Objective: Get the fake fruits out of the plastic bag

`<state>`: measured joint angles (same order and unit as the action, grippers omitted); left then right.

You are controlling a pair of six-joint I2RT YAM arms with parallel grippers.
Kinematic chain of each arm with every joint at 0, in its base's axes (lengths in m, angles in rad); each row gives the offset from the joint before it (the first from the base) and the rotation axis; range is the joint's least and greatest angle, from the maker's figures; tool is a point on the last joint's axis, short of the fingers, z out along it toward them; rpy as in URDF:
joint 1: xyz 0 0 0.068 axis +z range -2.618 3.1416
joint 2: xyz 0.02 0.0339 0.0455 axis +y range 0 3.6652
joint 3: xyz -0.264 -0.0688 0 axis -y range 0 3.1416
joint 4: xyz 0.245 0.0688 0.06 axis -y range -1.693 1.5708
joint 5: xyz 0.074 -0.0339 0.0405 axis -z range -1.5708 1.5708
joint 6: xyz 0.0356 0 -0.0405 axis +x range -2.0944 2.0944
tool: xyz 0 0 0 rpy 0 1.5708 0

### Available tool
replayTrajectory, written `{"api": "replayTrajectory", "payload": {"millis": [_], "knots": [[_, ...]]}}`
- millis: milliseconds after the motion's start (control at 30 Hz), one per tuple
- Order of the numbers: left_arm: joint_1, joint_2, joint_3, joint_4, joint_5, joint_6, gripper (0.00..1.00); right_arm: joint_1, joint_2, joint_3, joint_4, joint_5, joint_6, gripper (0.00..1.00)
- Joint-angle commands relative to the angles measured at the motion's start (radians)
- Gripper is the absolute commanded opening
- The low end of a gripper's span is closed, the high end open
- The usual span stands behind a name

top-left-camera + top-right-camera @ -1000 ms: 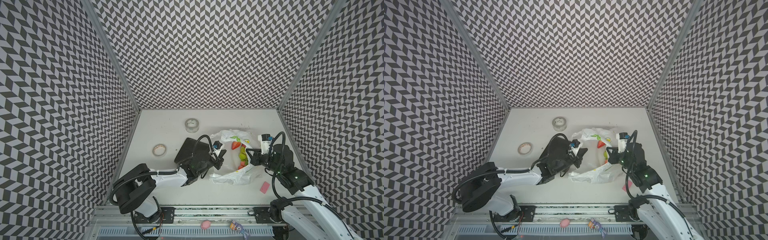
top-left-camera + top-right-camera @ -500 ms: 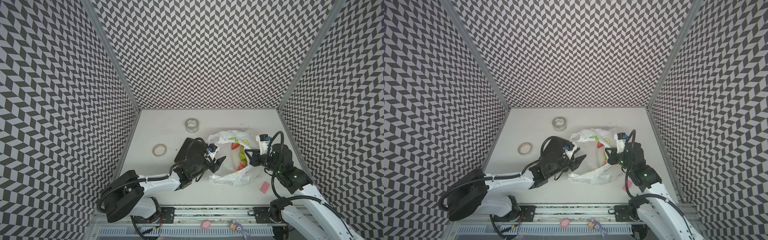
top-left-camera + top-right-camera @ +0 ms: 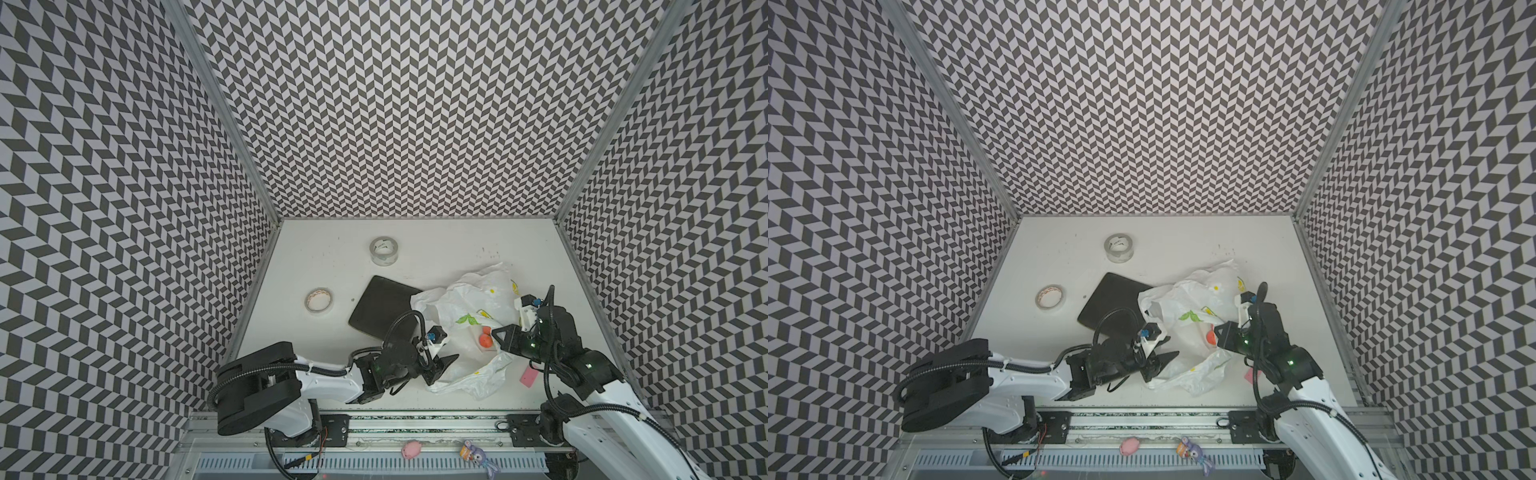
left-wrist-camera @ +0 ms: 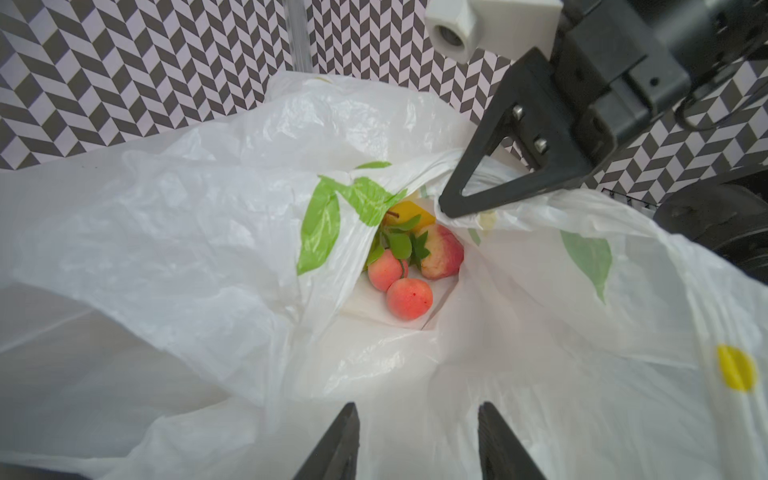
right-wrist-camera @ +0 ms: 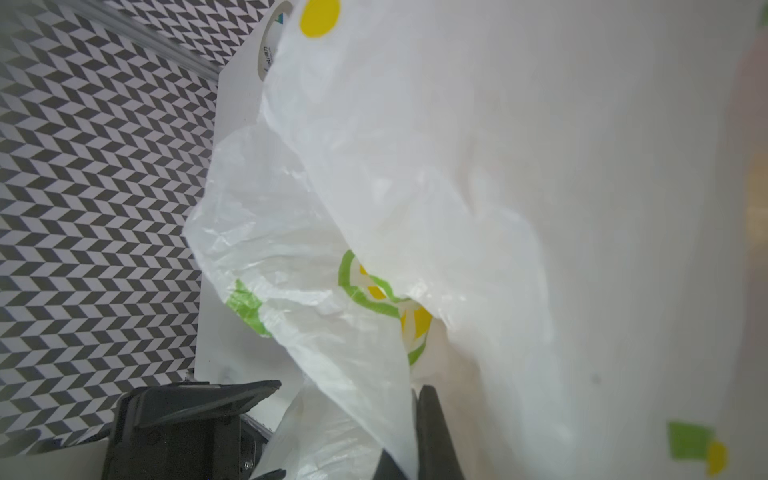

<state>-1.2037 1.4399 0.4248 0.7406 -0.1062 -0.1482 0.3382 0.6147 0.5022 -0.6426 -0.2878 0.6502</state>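
right gripper [image 4: 448,203] pinching plastic bag [image 4: 208,232], fake fruits [image 4: 409,297] inside

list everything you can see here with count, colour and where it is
plastic bag: one, white with yellow-green print, right of middle on the table
fake fruits: at least four showing, pinkish-orange and yellow, inside the bag
clear tape roll: one, clear, far side
beige tape roll: one, beige, left side
black pad: one, black, left of the bag
pink block: one, pink, near right
toy pig: one, pink, front ledge
purple toy: one, purple, beside the pig
left tool: black, open, at the bag's mouth
right tool: black, shut on the bag's rim
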Motion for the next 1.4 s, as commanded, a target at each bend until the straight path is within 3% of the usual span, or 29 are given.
{"api": "replayTrajectory", "payload": {"millis": [0, 200, 300, 467, 633, 800, 900, 1233, 1367], "knots": [[-0.001, 0.025, 0.023, 0.089, -0.126, -0.039, 0.48, 0.005, -0.031, 0.047, -0.105, 0.106, 0.068, 0.0], [-0.001, 0.004, 0.042, 0.094, -0.234, -0.04, 0.5, 0.006, -0.048, 0.175, -0.219, 0.374, 0.075, 0.0], [-0.003, -0.08, 0.004, 0.093, -0.235, -0.001, 0.54, 0.006, -0.051, 0.19, -0.171, 0.428, 0.066, 0.0], [-0.025, -0.315, -0.082, 0.03, -0.181, 0.077, 0.59, 0.006, 0.035, 0.216, -0.039, 0.358, -0.008, 0.0], [-0.028, -0.485, -0.064, -0.189, -0.194, 0.114, 0.7, 0.006, 0.097, 0.247, -0.005, 0.279, -0.102, 0.0], [-0.028, -0.382, 0.035, -0.331, -0.176, 0.212, 0.71, 0.006, 0.087, 0.228, 0.055, 0.217, -0.141, 0.0], [-0.028, -0.291, 0.099, -0.364, -0.244, 0.295, 0.72, 0.005, 0.062, 0.22, 0.068, 0.209, -0.154, 0.0], [-0.015, -0.14, 0.223, -0.319, -0.477, 0.452, 0.77, 0.006, 0.023, 0.219, 0.076, 0.198, -0.17, 0.0], [-0.004, -0.086, 0.263, -0.332, -0.446, 0.482, 0.76, 0.005, 0.024, 0.224, 0.088, 0.193, -0.173, 0.0]]}}
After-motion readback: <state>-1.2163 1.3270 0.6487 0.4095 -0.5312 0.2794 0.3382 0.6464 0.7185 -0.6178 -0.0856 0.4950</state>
